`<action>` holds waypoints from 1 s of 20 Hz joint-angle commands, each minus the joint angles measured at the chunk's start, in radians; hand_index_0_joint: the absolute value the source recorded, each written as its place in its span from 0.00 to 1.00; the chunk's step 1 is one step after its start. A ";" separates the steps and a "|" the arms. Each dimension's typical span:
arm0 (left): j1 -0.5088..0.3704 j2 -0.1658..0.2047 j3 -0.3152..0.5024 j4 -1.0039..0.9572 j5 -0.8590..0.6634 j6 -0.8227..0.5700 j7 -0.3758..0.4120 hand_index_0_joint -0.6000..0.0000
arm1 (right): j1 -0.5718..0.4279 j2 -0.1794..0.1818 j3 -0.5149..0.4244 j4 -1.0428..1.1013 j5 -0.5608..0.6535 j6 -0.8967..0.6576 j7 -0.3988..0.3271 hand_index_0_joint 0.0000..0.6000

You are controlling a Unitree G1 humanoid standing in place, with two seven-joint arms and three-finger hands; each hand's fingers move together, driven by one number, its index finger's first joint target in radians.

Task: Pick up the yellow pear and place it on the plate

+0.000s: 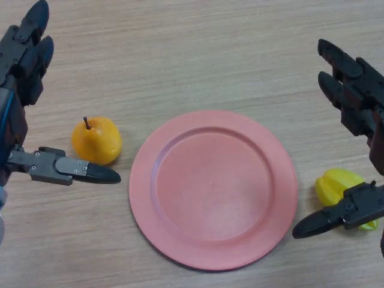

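Observation:
A yellow pear with a dark stem lies on the wooden table, just left of a pink plate that has nothing on it. My left hand is at the left edge, open; its fingers point away up the table and its thumb reaches out just below the pear, apart from it. My right hand is at the right edge, also open, with its thumb stretched toward the plate's right rim.
A yellow star-shaped fruit lies right of the plate, partly behind my right thumb. The table is light wood.

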 commanded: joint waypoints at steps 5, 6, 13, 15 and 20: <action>-0.003 0.021 0.051 -0.052 0.034 -0.147 0.009 1.00 | -0.033 -0.020 -0.052 -0.047 -0.037 -0.122 -0.056 0.00; 0.003 0.019 0.053 -0.068 0.011 -0.130 -0.002 1.00 | -0.030 -0.019 -0.052 -0.047 -0.038 -0.124 -0.057 0.00; -0.003 0.038 0.081 -0.026 -0.024 -0.119 -0.021 1.00 | -0.006 -0.008 -0.058 -0.035 0.036 -0.120 -0.071 0.00; -0.035 0.059 0.102 0.055 -0.044 -0.186 -0.025 1.00 | -0.008 -0.008 -0.043 -0.028 0.041 -0.112 -0.075 0.00; -0.098 0.097 0.084 0.313 0.013 -0.362 0.022 1.00 | -0.005 -0.003 -0.018 -0.027 0.040 -0.096 -0.071 0.00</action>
